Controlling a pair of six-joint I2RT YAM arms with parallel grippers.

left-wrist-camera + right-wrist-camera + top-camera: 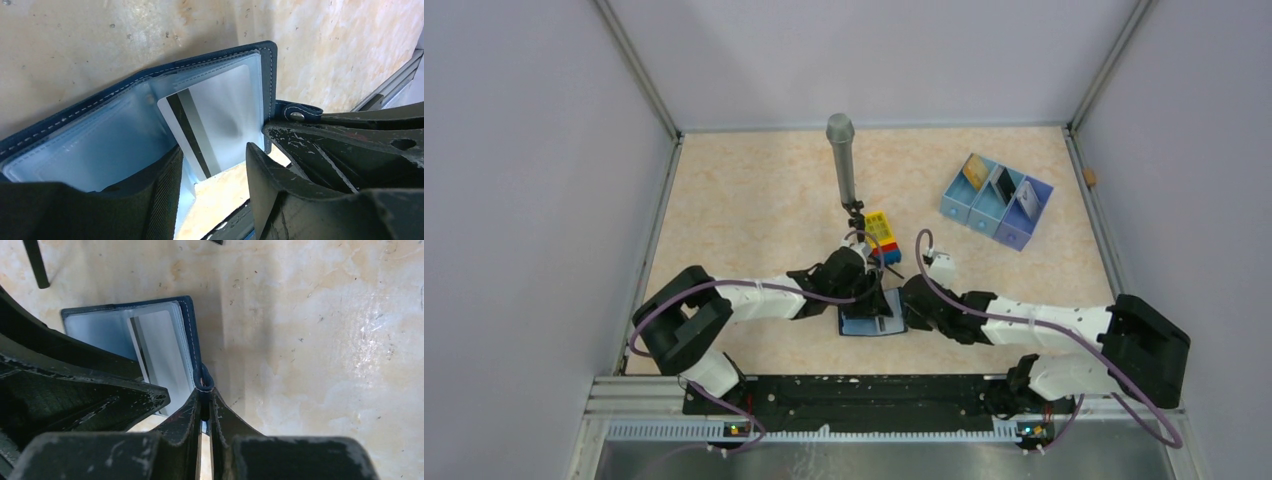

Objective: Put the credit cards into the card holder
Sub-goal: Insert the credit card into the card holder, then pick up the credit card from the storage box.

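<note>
We have the card holder (871, 324) lying open on the table (754, 200) near the front edge, between both wrists, light-blue sleeves up. Our right gripper (204, 392) is clenched on its snap tab (205, 382), fingers nearly together with the tab pinched between them. Our left gripper (214, 150) is released: jaws spread, table visible in the gap. A pale card (215, 115) with a dark magnetic stripe sits part-way in the clear sleeve on the tab side. Its exposed end lies between the left fingers (150, 200), and we can't tell if either touches it. Three more cards sit in the pale blue tray (1014, 232) far right, well apart from the holder, one per compartment: gold card (972, 172), dark card (1001, 183), whitish card (1028, 200). The toy brick block (882, 235) is just beyond the left gripper, with a grey cylinder (842, 160) behind it
</note>
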